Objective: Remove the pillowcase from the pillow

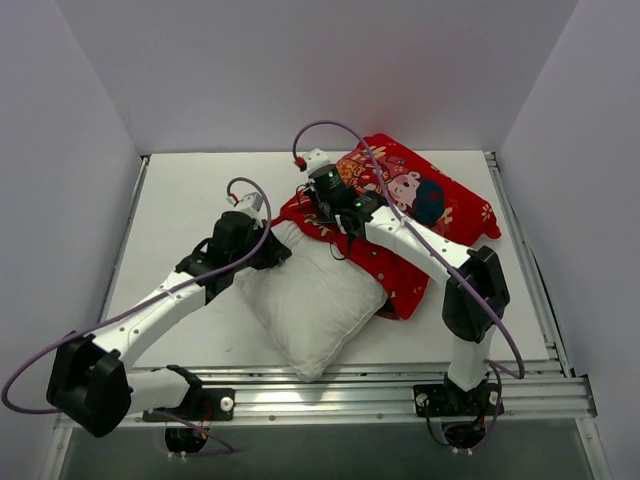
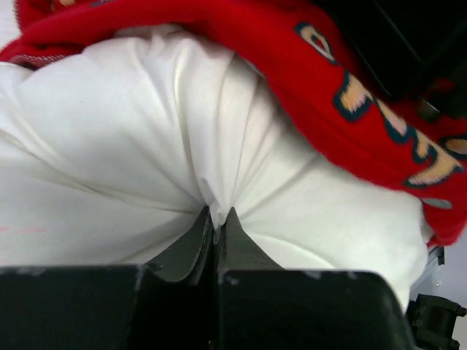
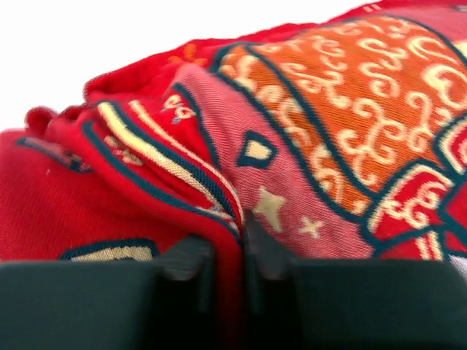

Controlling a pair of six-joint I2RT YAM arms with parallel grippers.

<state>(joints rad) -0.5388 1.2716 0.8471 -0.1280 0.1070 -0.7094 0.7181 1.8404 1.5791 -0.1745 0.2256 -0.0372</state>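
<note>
The white pillow [image 1: 310, 300] lies in the middle of the table with its near half bare. The red printed pillowcase [image 1: 420, 200] still covers its far right half and is bunched along the pillow's upper edge. My left gripper [image 1: 277, 248] sits at the pillow's far left corner. In the left wrist view it [image 2: 217, 219] is shut on a pinch of the white pillow [image 2: 146, 131] cloth, just below the red pillowcase [image 2: 292, 65] hem. My right gripper [image 1: 326, 208] is at the bunched hem. In the right wrist view it [image 3: 232, 244] is shut on a fold of the pillowcase [image 3: 328, 146].
The white table [image 1: 180, 200] is boxed in by pale walls on the left, back and right. A metal rail [image 1: 400, 395] runs along the near edge by the arm bases. Purple cables [image 1: 340, 130] loop over both arms.
</note>
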